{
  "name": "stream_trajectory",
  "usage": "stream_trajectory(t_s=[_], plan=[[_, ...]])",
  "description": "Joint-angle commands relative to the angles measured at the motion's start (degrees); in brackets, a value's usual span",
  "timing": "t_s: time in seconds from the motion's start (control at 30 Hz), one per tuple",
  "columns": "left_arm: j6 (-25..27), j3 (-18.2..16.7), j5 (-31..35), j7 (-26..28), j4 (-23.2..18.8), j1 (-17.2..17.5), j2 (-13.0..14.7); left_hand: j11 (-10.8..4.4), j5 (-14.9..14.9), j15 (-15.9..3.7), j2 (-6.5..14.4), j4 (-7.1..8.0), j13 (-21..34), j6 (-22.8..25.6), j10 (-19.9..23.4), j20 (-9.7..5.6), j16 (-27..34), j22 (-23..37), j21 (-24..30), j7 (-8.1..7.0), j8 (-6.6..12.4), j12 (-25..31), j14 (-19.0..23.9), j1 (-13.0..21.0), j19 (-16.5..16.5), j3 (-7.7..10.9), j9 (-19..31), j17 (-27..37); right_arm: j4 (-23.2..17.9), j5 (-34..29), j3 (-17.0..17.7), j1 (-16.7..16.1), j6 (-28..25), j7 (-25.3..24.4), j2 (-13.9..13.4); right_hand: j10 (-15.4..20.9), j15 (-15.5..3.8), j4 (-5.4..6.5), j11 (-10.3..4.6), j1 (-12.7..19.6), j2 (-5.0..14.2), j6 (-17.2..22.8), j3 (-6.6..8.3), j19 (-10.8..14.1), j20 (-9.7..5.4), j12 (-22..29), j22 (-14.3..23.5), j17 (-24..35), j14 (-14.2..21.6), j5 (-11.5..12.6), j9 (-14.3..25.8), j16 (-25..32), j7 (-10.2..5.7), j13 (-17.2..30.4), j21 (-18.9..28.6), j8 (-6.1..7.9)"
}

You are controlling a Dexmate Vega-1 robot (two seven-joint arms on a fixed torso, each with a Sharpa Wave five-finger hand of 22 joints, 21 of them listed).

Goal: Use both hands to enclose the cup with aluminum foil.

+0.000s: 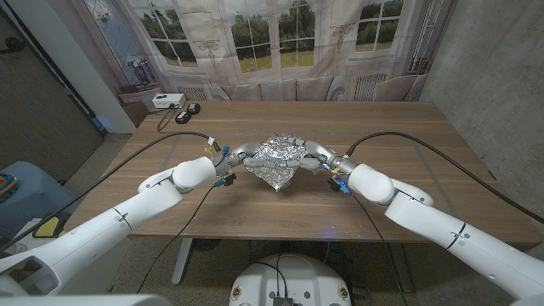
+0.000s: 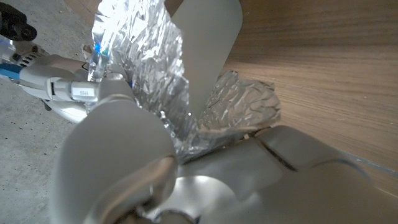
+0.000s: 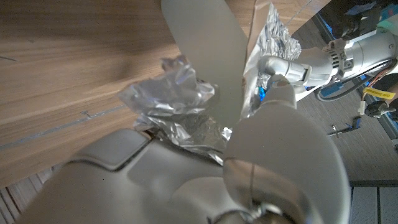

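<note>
A crumpled bundle of aluminum foil [image 1: 278, 160] stands at the middle of the wooden table [image 1: 408, 195]; the cup is hidden under it. My left hand [image 1: 240, 155] presses the bundle from its left side and my right hand [image 1: 319, 157] presses it from the right, so the foil is held between them. In the left wrist view my left hand's fingers [image 2: 208, 56] reach over the creased foil [image 2: 155, 68], with the right hand [image 2: 71, 93] beyond it. The right wrist view has my right hand [image 3: 205, 74] against the foil [image 3: 171, 93] and the left hand [image 3: 292, 65] past it.
A white box [image 1: 166, 100] and small black objects [image 1: 187, 112] lie at the table's far left corner. Black cables [image 1: 408, 140] run from both wrists across the table. A curtained window wall stands behind the far edge.
</note>
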Motion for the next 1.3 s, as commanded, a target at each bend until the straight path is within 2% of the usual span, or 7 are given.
stream_trajectory(t_s=[0.03, 0.23, 0.43, 0.67, 0.93, 1.1, 1.3], plan=[[-0.39, -0.26, 0.59, 2.05, 0.73, -0.11, -0.69, -5.66, -0.61, -6.47, 3.83, 0.59, 0.54, 3.99, 9.01, -0.02, 0.46, 0.29, 0.73, -1.00, 1.16, 1.01, 4.22, 0.67, 1.05, 1.11, 0.29, 0.37, 1.01, -8.66, -0.48, -2.40, 2.05, -11.16, 2.06, 3.86, -6.93, 0.19, -0.14, 0.14, 1.06, 4.59, -1.03, -0.15, 0.61, 1.07, 0.47, 1.30, 3.45, 0.45, 0.14, 1.91, -1.00, 0.09, 0.57, 1.07], [0.66, -0.08, 1.38, 2.85, 0.42, -0.25, -0.93, -5.50, -1.17, -6.66, 6.03, -0.53, 1.00, 7.58, 11.62, -0.46, 0.47, 0.44, 1.57, -1.11, 2.00, 1.44, 6.97, 3.38, 2.63, 3.00, 0.37, 0.35, 1.55, -10.86, -1.15, -2.19, 0.94, -11.11, 2.74, 9.22, -8.68, -0.22, 0.07, 1.91, 1.97, 8.69, -2.02, 0.86, 0.20, 2.55, 1.02, 3.03, 9.71, 0.80, 0.08, 4.92, -1.05, 0.56, 1.94, 1.77], [2.99, 0.40, 2.95, 2.97, -0.68, -0.72, -0.46, -5.58, -1.86, -6.71, 6.36, -0.80, 1.29, 7.94, 11.61, -0.29, -0.13, 0.52, 1.71, -1.85, 1.73, 1.05, 7.31, 3.96, 2.54, 3.51, 0.40, 0.32, 1.12, -11.02, -1.15, -1.83, -1.06, -9.34, 2.52, 9.66, -8.35, -0.37, 0.32, 2.23, 1.57, 9.19, -2.70, 0.29, 0.42, 2.50, 1.01, 3.30, 8.04, 0.83, 0.07, 4.20, -1.02, 0.72, 1.96, 1.65], [10.59, 2.57, 9.32, 2.22, -5.09, -2.29, 1.35, -2.40, -2.83, -2.32, 2.50, 0.24, 2.34, -8.88, -6.19, 2.99, -3.30, 0.68, -1.95, -1.07, -5.63, -7.31, -10.41, 0.39, -7.49, 0.48, 0.58, 1.58, 0.85, -10.72, -1.05, -1.72, -1.95, -8.15, 2.07, 7.88, -6.54, 0.09, 0.80, 1.43, 1.03, 7.75, -4.12, -1.46, 1.92, 1.44, 0.80, 3.73, 5.75, 0.68, 0.08, 3.31, -0.59, 0.94, 1.51, 0.56], [14.58, 5.06, 16.87, 3.38, -7.46, -3.18, 1.63, 2.76, 2.52, 4.96, -0.66, 0.57, 3.30, -37.04, -33.09, 3.59, -3.70, 0.64, -5.14, 3.51, -6.83, -10.93, -35.11, 0.93, -15.92, -3.99, -0.42, 1.08, 0.31, -9.49, -0.08, -2.27, -1.25, -7.79, 1.17, 7.33, -5.78, 0.83, 1.31, 0.01, 0.59, 7.02, -5.46, -2.37, 3.35, 0.98, 0.57, 4.15, 4.94, 0.40, 0.11, 3.11, -0.09, 1.11, 1.26, -0.08], [12.32, 5.53, 19.05, 4.10, -6.71, -3.41, 1.64, 2.80, 6.68, 8.50, -0.69, 2.05, 2.85, -52.19, -48.32, 5.03, -3.97, 0.38, -7.96, 1.29, -6.56, -10.86, -49.78, 0.09, -25.87, -7.38, -0.74, 1.04, 0.30, -8.84, 0.21, -2.38, -0.56, -7.50, 0.96, 7.35, -5.78, 1.14, 1.35, -0.53, 0.56, 7.03, -5.89, -2.51, 3.52, 0.90, 0.49, 4.30, 4.77, 0.29, 0.12, 3.09, -0.01, 1.17, 1.24, -0.19], [6.29, 6.04, 19.05, 2.62, -3.69, -4.99, 0.77, 1.81, 8.05, 8.89, -1.31, 2.16, 2.68, -51.11, -49.54, 5.71, -3.29, 0.30, -7.83, -1.23, -5.24, -10.18, -51.00, 0.07, -27.75, -8.70, -0.75, 0.91, 0.87, -7.26, 0.51, -1.92, 0.38, -6.19, 0.86, 7.38, -5.80, 1.32, 1.28, -0.82, 0.55, 7.00, -6.20, -2.65, 3.51, 0.84, 0.42, 4.41, 4.74, 0.21, 0.13, 3.10, 0.03, 1.21, 1.20, -0.29]])
